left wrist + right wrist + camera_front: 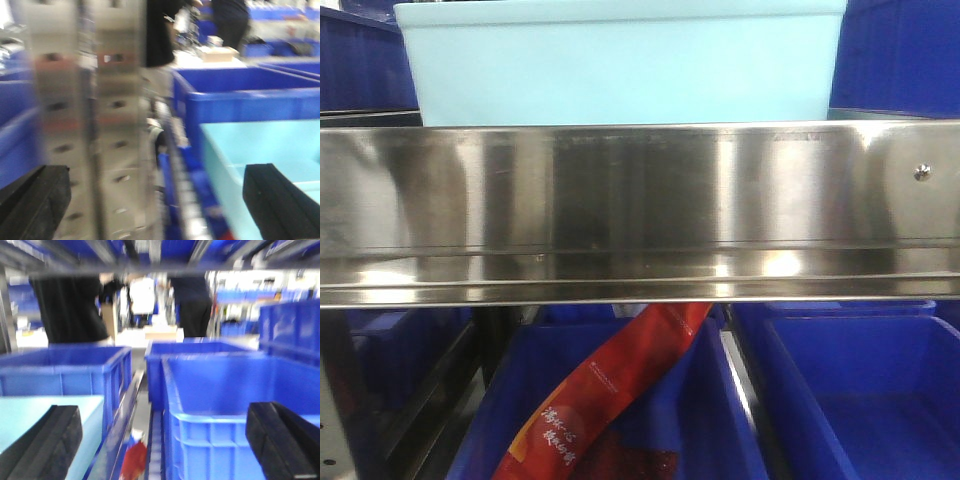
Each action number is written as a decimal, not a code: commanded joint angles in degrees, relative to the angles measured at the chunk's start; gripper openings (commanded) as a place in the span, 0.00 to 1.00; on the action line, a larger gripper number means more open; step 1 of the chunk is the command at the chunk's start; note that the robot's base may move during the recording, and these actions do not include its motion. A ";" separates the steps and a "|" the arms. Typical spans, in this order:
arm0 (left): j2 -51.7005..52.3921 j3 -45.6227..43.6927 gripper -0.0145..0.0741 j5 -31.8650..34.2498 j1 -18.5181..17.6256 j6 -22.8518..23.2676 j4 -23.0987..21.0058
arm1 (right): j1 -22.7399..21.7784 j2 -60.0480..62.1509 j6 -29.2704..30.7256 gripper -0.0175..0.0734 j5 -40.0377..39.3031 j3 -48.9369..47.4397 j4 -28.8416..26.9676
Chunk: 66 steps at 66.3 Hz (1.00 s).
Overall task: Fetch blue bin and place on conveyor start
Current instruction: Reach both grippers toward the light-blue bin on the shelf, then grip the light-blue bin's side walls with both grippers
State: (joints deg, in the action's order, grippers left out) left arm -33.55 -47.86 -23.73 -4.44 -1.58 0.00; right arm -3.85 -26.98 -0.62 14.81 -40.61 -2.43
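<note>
The blue bin, a light cyan tub, stands on the upper shelf just behind the shiny steel rail. In the left wrist view its left wall and inside fill the lower right. My left gripper is open wide around that wall, one finger over the bin's inside and the other outside by the steel upright. In the right wrist view the bin's right end lies at lower left. My right gripper is open, one finger over the bin. The conveyor start is out of view.
Dark blue bins crowd the shelf beside and behind the cyan one. A perforated steel upright stands at the left. On the lower shelf are more dark blue bins and a red packet. People stand beyond the rack.
</note>
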 commanded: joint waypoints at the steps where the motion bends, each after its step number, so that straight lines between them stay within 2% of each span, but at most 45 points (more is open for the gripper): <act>1: -5.76 -4.86 0.85 -1.91 -5.43 0.07 0.33 | 2.38 -5.59 1.18 0.82 1.65 -4.66 0.52; 12: -20.67 -18.11 0.84 -13.81 -15.99 0.07 0.33 | 9.73 -18.47 1.18 0.82 11.19 -17.04 0.52; 18: -28.67 -24.97 0.84 -18.34 -17.79 0.23 0.00 | 12.16 -25.86 1.18 0.82 17.27 -24.10 0.52; 22: -34.39 -31.10 0.84 -21.95 -17.83 1.04 0.00 | 12.56 -31.34 1.18 0.82 22.55 -29.97 0.52; 30: -44.28 -43.39 0.84 -30.28 -16.29 5.78 0.67 | 12.56 -41.37 1.18 0.82 33.33 -41.39 0.52; 37: -51.37 -52.34 0.84 -35.75 -14.49 6.66 0.67 | 12.56 -49.80 0.20 0.82 43.86 -52.60 0.52; 45: -58.27 -59.24 0.84 -41.55 -12.45 6.75 0.71 | 12.56 -58.88 0.20 0.82 51.24 -63.07 -0.34; 54: -64.33 -62.50 0.84 -44.44 -10.16 8.22 0.71 | 12.56 -67.87 -0.07 0.82 55.16 -71.18 -2.87; 66: -69.33 -62.61 0.84 -43.02 -8.91 8.22 0.71 | 12.56 -75.59 -1.61 0.82 55.16 -72.70 -2.96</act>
State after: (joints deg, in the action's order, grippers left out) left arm -101.22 -109.86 -67.83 -13.80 6.05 0.70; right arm 8.73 -100.15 -1.66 69.62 -112.63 -5.52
